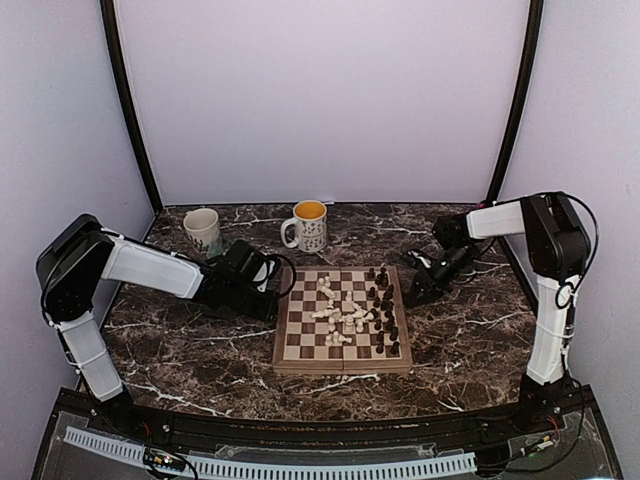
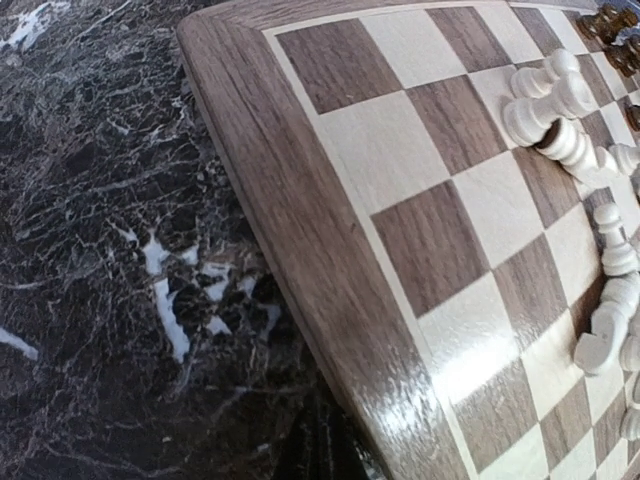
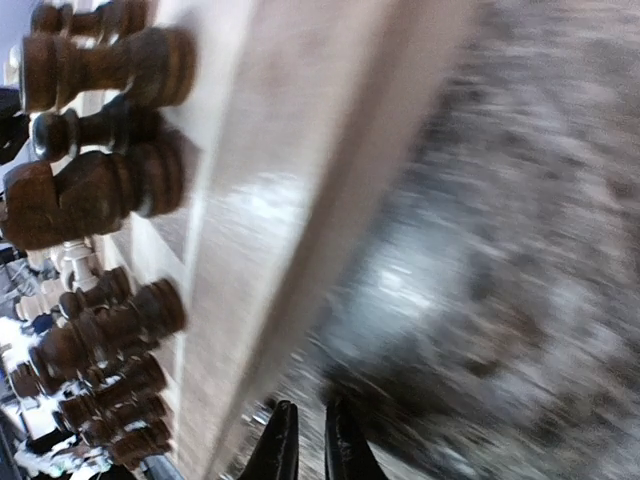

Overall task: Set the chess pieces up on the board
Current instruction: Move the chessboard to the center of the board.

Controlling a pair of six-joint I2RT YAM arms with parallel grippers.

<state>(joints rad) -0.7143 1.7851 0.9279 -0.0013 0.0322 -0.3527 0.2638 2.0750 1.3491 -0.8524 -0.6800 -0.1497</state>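
The board [image 1: 300,345] lies mid-table. Cream-white chess pieces [image 1: 338,315] are heaped on its middle squares, most of them toppled. Dark chess pieces [image 1: 386,310] stand crowded along its right side. My left gripper [image 1: 274,298] is down at the board's left edge; in the left wrist view its dark tip [image 2: 322,445] is shut, right against the wooden border [image 2: 300,230], with fallen white pieces [image 2: 560,100] farther in. My right gripper [image 1: 413,292] is low beside the board's far right corner. Its fingers [image 3: 280,445] stand a narrow slit apart with nothing between them, next to the border [image 3: 260,200] and the dark pieces [image 3: 110,190].
Two mugs stand behind the board: a white one [image 1: 203,232] at the back left and one with a yellow inside [image 1: 307,227] near the back middle. The table [image 1: 470,340] is dark marble. Black frame posts rise at both back corners.
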